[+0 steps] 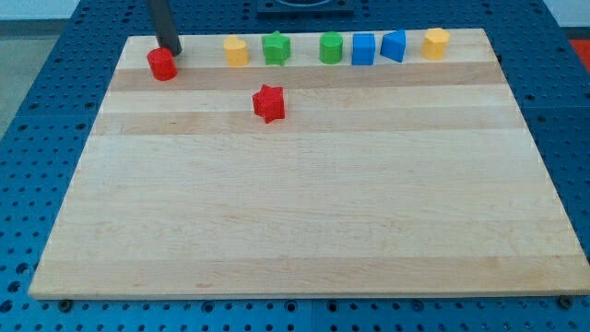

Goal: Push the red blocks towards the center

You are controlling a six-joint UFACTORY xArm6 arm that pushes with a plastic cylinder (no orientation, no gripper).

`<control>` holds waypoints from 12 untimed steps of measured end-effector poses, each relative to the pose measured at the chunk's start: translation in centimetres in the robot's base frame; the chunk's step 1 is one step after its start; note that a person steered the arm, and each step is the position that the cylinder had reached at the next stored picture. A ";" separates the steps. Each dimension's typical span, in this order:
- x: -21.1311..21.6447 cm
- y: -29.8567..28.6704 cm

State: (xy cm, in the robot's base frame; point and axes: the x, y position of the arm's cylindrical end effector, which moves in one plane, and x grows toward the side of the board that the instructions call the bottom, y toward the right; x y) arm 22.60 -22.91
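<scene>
Red blocks, two of them, sit on the wooden board [304,212] you are looking at. One is a red cylinder-shaped block [161,64] near the board's top-left corner in the view. The other is a red star-shaped block [269,102], lower and further towards the view's right, well apart from the first and still in the upper part of the board, above the centre.

You have a gripper here, but nothing is held or clamped; the arm ends in a dark rod. My tip [171,51] comes down from the view's top and rests just above and slightly to the view's right of the red cylinder; whether it touches the block cannot be told.

Along the board's top edge you find a row of other blocks. From the view's left: a yellow block [237,51], a green star-shaped block [276,48], a green cylinder-like block [331,47], a blue cube-like block [363,49], a blue wedge-like block [394,45], and a second yellow block [436,42]. The two blue blocks stand just beside each other.

Around the board lies a blue perforated table [55,55].
</scene>
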 end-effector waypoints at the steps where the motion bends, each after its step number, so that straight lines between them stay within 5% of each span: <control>1: -0.2 -3.1; 4: 4.7 -0.7; 9: 4.9 11.4; 12: 6.9 12.6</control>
